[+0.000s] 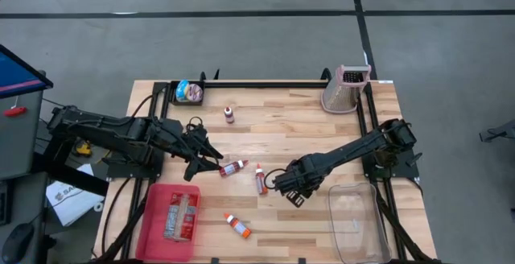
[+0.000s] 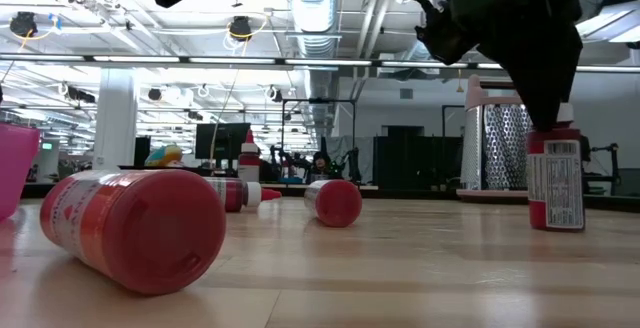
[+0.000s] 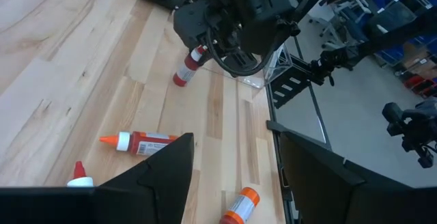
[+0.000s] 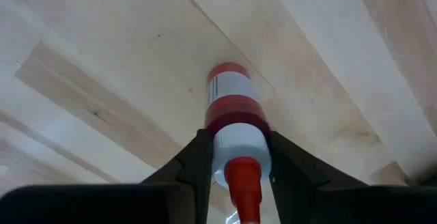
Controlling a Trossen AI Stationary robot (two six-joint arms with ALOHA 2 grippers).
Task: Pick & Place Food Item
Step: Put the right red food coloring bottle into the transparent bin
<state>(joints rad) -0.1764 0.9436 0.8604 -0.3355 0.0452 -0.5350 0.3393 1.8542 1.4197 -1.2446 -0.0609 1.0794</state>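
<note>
Your right gripper's (image 4: 232, 157) fingers (image 4: 194, 159) were pressed against both sides of a red sauce bottle (image 4: 231, 118), clamping its white collar just below the red nozzle, with the bottle's base resting on the wooden table (image 4: 328, 60). In the low view that bottle (image 2: 555, 178) stood upright under the right gripper (image 2: 545, 113), near the metal grater (image 2: 500, 158) behind it. From above, your right gripper (image 1: 291, 185) sat mid-table, right of center, just left of the clear container (image 1: 358, 220) at the near right corner.

Your left gripper (image 1: 201, 161) hovered left of center, its fingers (image 3: 164, 176) spread apart and holding nothing. A bottle (image 1: 233, 167) lay on its side just beside that gripper, another (image 1: 261, 179) lay between the two grippers, and an orange-capped one (image 1: 238, 226) lay nearer the front edge. A small bottle (image 1: 229, 114) stood farther back. The red tray (image 1: 157, 216) at the near left corner held a packaged item (image 1: 181, 216), and a dark bin (image 1: 187, 92) with colourful contents sat at the far left corner.
</note>
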